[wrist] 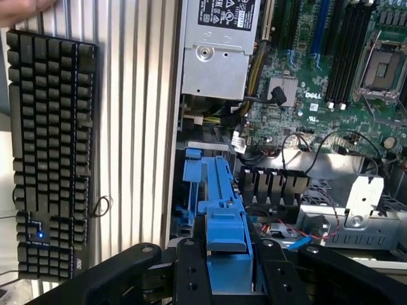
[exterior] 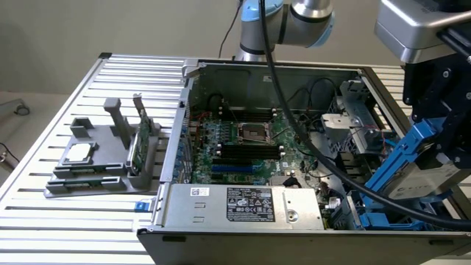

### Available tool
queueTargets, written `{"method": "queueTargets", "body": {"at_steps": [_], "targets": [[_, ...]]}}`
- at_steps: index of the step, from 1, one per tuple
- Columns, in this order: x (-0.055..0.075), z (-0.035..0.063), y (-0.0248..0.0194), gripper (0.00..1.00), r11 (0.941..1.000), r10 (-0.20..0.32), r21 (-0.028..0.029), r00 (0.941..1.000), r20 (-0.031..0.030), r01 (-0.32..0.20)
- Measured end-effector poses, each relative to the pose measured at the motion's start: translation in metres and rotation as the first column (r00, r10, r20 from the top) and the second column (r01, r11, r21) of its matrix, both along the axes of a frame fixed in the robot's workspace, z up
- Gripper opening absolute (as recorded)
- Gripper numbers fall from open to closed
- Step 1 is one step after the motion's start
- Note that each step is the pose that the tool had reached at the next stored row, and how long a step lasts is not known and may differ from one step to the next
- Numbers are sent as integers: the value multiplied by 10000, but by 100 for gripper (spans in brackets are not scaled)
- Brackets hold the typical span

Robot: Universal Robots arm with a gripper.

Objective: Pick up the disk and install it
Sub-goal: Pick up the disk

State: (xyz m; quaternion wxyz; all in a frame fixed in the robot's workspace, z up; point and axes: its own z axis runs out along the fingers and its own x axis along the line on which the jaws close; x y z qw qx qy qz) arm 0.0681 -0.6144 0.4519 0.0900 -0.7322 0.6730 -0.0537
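**One disk in the gripper, tilted over the open computer**

Closest to me, one silver power box [exterior: 243, 207] with printed labels fills the front edge of the single open computer case [exterior: 187, 110]. Just beside it, at the exterior view's right, the one gripper [exterior: 442, 146] is clamped on the disk [exterior: 427, 174]. Its two black fingers [wrist: 191, 273] pinch the blue frame from either side. The disk hangs tilted, label side showing, over the case's near right corner. Its lower end is close to a blue bracket [exterior: 375, 220] inside the case, but I cannot tell whether they touch. From the wrist, the blue frame of the disk [wrist: 226, 238] runs straight out from between the fingers.

Further in lies one green main board [exterior: 243, 152] with a single empty square socket [exterior: 254, 131].

Off to the exterior view's left, one grey holder [exterior: 110, 182] sits on the slatted metal table [exterior: 74, 226], well apart from the gripper. It carries one square silver chip [exterior: 79, 152] lying flat and one green card [exterior: 136, 146] standing on edge. One black keyboard [wrist: 51, 152] rests on the table beside the case.

Farthest back, the one robot arm [exterior: 287, 22] rises behind the case.
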Motion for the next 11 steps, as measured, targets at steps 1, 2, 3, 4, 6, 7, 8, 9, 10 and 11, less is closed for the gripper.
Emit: {"method": "queueTargets", "body": {"at_steps": [1,2,3,4,6,7,8,9,10,11], "targets": [[0,-18,0,33,10000,-46,0,10000,0,46],[0,-36,0,33,10000,-92,0,10000,-1,92],[0,-54,1,33,9999,-140,-1,9999,-3,140],[0,-72,2,33,9998,-192,-2,9998,-7,192],[0,-104,4,33,9996,-298,-2,9996,-29,298],[-1,-115,7,33,9994,-350,-3,9994,-52,350],[-1,-123,11,33,9992,-394,-5,9992,-96,394],[-1,-128,18,33,9991,-433,-6,9990,-145,433],[-1,-129,27,33,9989,-462,-9,9988,-176,462],[0,-130,40,33,9988,-484,-8,9987,-187,484]]}}
